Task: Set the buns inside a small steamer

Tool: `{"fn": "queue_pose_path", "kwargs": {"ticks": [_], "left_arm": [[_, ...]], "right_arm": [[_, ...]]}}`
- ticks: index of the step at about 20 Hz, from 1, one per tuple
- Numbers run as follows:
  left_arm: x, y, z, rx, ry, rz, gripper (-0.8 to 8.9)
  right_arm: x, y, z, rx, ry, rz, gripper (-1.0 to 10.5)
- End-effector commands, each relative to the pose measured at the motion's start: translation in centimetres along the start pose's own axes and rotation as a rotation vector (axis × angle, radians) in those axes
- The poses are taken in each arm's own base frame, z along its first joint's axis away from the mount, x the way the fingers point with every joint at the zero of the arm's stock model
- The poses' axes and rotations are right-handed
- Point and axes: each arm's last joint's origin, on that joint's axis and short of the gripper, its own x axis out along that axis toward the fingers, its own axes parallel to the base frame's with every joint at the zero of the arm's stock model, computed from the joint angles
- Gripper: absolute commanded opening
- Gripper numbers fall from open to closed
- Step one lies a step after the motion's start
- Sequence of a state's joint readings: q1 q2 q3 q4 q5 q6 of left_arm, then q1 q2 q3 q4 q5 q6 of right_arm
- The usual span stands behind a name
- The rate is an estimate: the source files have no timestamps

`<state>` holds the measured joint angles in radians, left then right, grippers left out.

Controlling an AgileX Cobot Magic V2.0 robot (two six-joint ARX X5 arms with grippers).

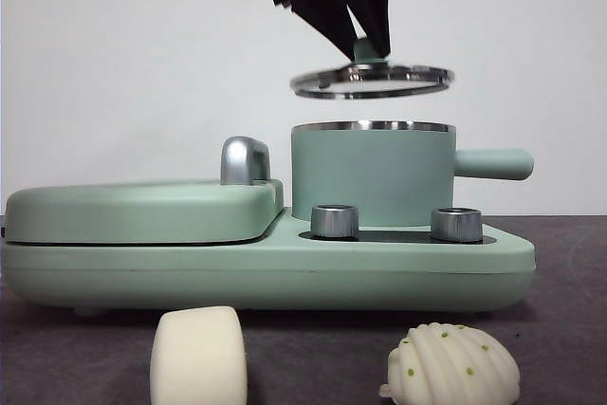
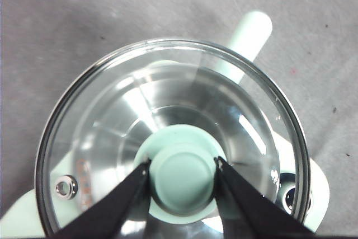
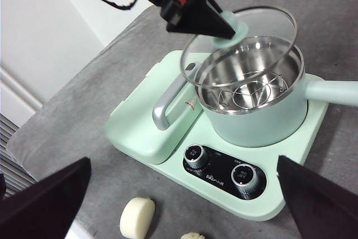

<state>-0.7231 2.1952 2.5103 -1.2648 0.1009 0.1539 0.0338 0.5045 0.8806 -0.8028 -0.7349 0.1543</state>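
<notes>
Buns on counter (image 1: pixel 85 348), steamer uncovered.
Smooth bun (image 1: pixel 198 356) bottom centre-left, ridged bun (image 1: pixel 451 365) bottom right; small steamer (image 1: pixel 372 175) mid-frame, glass lid (image 1: pixel 371 81) above it, its knob clamped by left end effector (image 2: pixel 183 173). Right end effector (image 3: pixel 184 205) wide open, holding nothing.

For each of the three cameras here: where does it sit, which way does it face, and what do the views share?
Front view: low at table height, looking level at the small steamer, buns in front; left gripper above.
Left wrist view: straight down on the glass lid; own jaws clamp its knob.
Right wrist view: high, angled down at the open pot; own jaws wide apart.
Shared: all show the lifted lid.
</notes>
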Motion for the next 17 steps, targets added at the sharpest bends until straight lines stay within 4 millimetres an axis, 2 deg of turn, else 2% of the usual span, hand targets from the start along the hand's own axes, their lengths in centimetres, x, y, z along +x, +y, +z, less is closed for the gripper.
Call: {"fn": "queue_pose_path", "kwargs": {"ticks": [1,5,10,14,17], "left_arm": [[-1.3,0.1,0.5,-0.011,-0.029,0.033,1.13],[-3.3,1.6,0.2,-0.045,-0.045,0.060,1.13],[-5.8,5.0,-0.8,-0.124,-0.070,0.120,1.13],[-7.7,8.1,-1.9,-0.189,-0.088,0.179,1.13],[-8.4,10.3,-2.7,-0.239,-0.088,0.215,1.13]], "right_arm": [[-0.2,0.4,0.3,-0.004,0.000,0.042,5.7],[0.3,0.2,0.1,0.061,0.060,0.091,5.2],[2.3,0.0,0.2,0.156,0.191,0.163,5.2],[5.3,0.2,-0.1,0.193,0.346,0.146,5.2],[8.3,1.2,-1.0,0.186,0.503,0.121,5.2]]}}
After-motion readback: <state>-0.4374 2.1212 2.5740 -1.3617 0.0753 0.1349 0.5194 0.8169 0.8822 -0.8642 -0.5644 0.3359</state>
